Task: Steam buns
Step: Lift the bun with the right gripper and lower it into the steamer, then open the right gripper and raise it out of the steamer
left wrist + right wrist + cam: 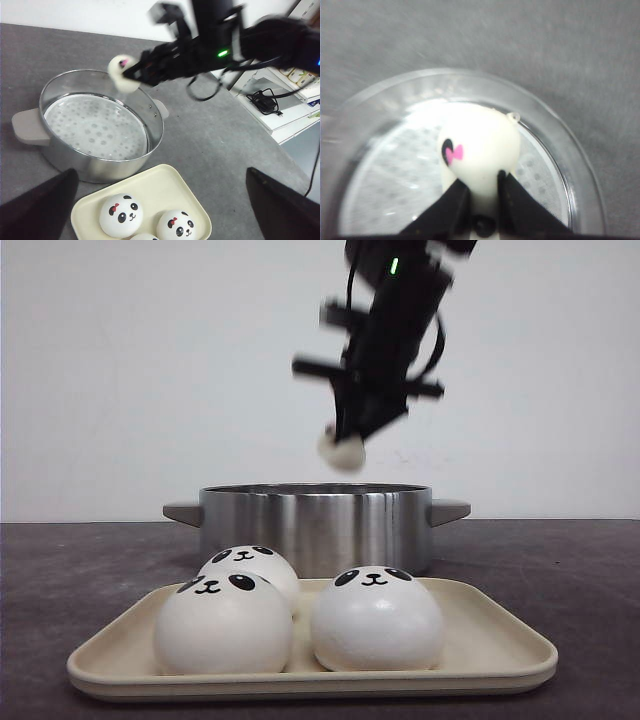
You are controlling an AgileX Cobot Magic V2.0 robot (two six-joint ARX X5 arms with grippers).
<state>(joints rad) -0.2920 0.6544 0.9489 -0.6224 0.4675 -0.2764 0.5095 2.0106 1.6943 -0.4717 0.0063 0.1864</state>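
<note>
A panda-faced bun (pixel 480 150) hangs pinched between my right fingers (pixel 482 192), squeezed narrow at its base, directly above the open mouth of the steel steamer pot (pixel 315 525). The right wrist view looks down at a slant past the bun onto the perforated steamer plate (pixel 92 130) inside the pot, and the way from my fingers to the plate is straight down; the bun's pink bow and one black ear face the camera. The front view shows it well clear of the pot's rim, with the right arm tilted over the pot from the right.

Three more buns wait on the cream tray (pixel 490 645) on the bench (pixel 560 560), on the near side of the pot: one bun (pixel 222 625) and another (pixel 377 618) at the front, and a third bun (pixel 252 565) behind, closest to the pot. The pot appears empty, so I judge this the first of four.

My left fingers (pixel 160 210) stand wide apart and hold nothing, hovering above the tray beside the pot.
</note>
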